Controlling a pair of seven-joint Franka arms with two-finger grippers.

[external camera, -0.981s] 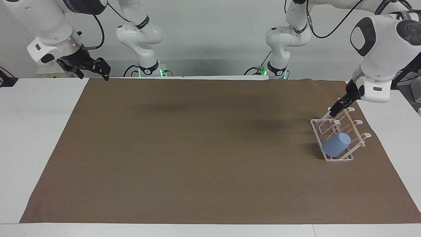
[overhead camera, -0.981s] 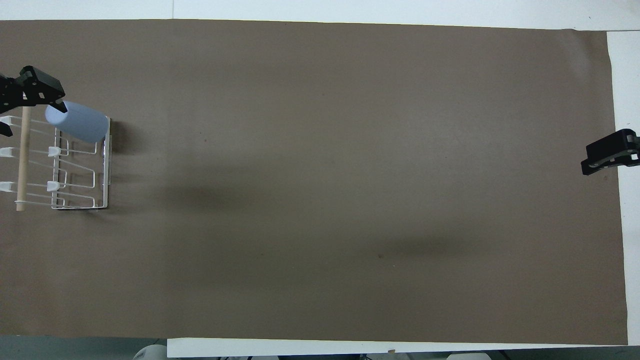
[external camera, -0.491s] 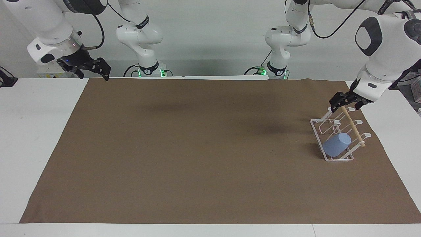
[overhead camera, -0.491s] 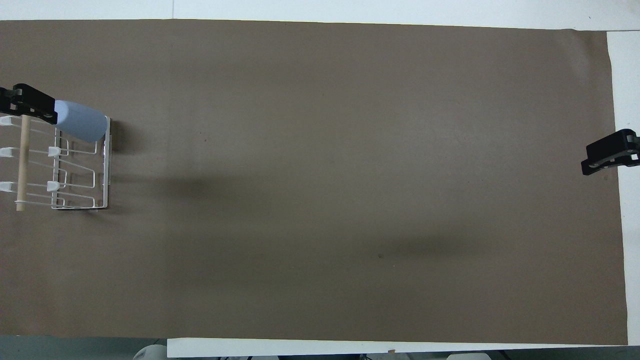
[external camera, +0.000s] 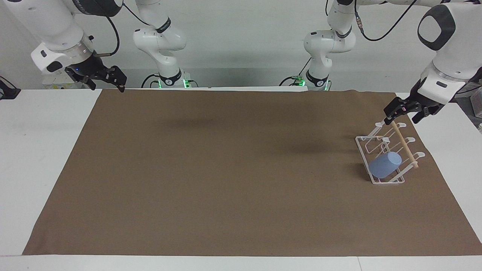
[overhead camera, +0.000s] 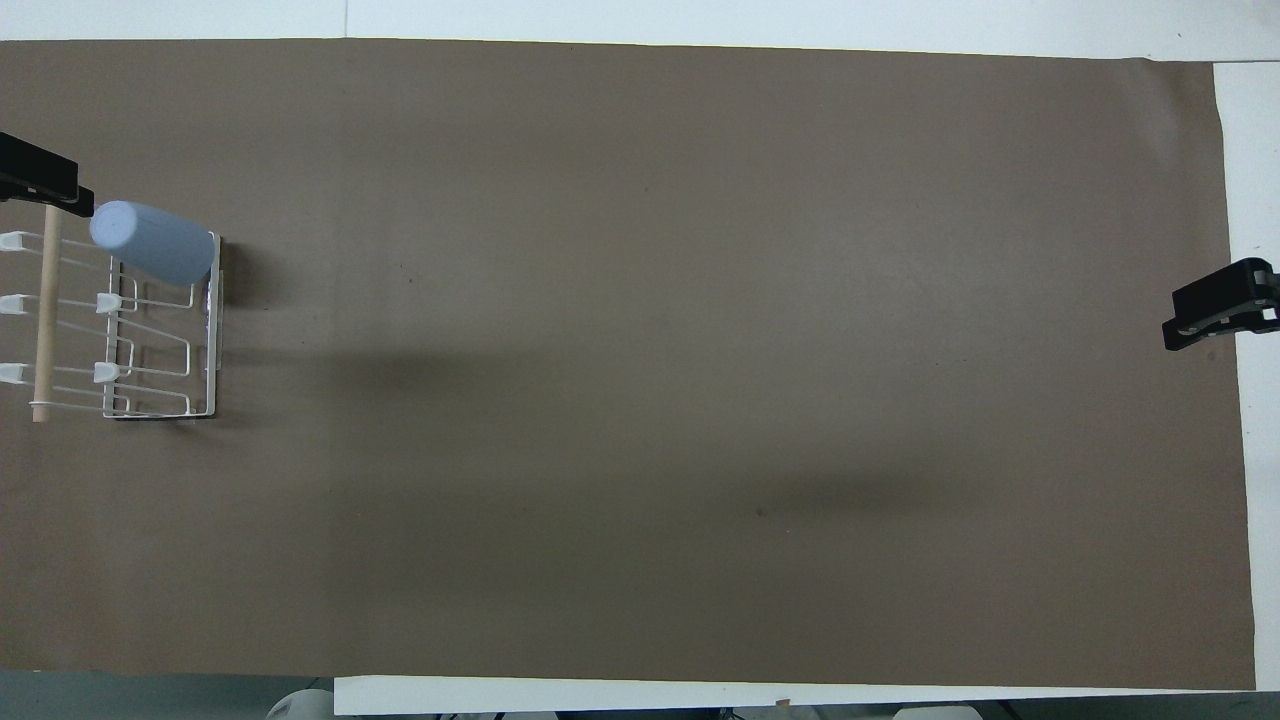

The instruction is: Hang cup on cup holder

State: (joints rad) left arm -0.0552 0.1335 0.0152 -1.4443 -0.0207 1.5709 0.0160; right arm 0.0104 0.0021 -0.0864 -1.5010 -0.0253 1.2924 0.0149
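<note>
While the light-blue cup (external camera: pixel 385 165) is hanging tilted on one slanted prong of the cup holder (external camera: pixel 378 180), nothing is gripping it. Taking the overhead view as a clock face, with twelve o'clock farthest from the robots, the cup is sitting at about nine o'clock on the brown mat (external camera: pixel 241 173), toward the left arm's end of the table (external camera: pixel 41 150). It is occupying the prong farthest from the robots, its closed base pointing up and toward the wooden dowel (external camera: pixel 404 143), which is running across the top of the white wire rack. The rack's other prongs are standing bare.

The left gripper (external camera: pixel 402 113) is hovering in the air over the end of the dowel that lies farthest from the robots, clear of the cup. Its two black fingers are standing spread apart and are holding nothing. In the overhead view only a sliver of it (overhead camera: pixel 40 180) is showing at the edge, just above the dowel's end.

The right gripper (external camera: pixel 107 79) is waiting at about three o'clock, over the mat's edge at the right arm's end of the table, well apart from the rack. Its fingers are looking spread, with nothing between them.
</note>
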